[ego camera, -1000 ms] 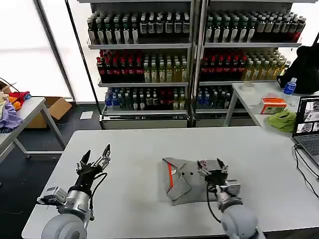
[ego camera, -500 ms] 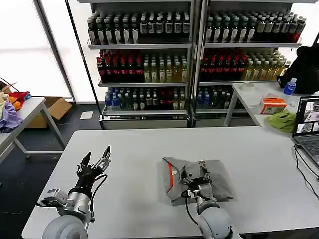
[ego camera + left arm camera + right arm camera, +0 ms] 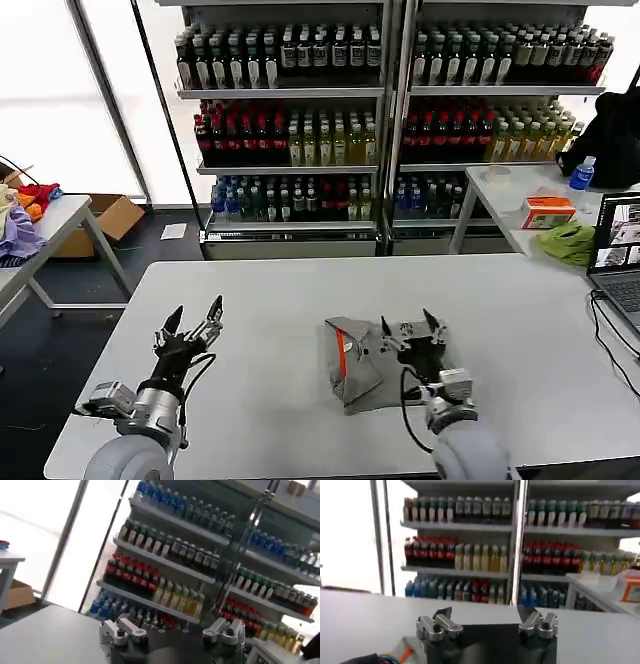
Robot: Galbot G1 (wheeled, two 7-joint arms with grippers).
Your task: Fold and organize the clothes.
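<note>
A folded grey shirt (image 3: 357, 377) with orange-red collar lining lies on the white table (image 3: 270, 290), right of centre. My right gripper (image 3: 408, 328) is open just above the shirt's right part, fingers pointing forward and holding nothing; the arm hides the cloth behind it. In the right wrist view the right gripper (image 3: 489, 624) is spread wide, and a grey shirt corner (image 3: 404, 647) shows beside it. My left gripper (image 3: 190, 322) is open and raised over the table's left part, well away from the shirt. The left gripper (image 3: 172, 630) is also spread and empty in the left wrist view.
Shelves of bottles (image 3: 300, 130) stand behind the table. A side table at the right holds a laptop (image 3: 620, 250), a lime-green cloth (image 3: 567, 242) and an orange box (image 3: 548, 212). A black cable (image 3: 610, 335) trails on the right. A lilac cloth (image 3: 18, 232) lies on a table at the left.
My right arm swung left and low over the shirt, then came back right with the gripper raised and open. The left arm has barely moved.
</note>
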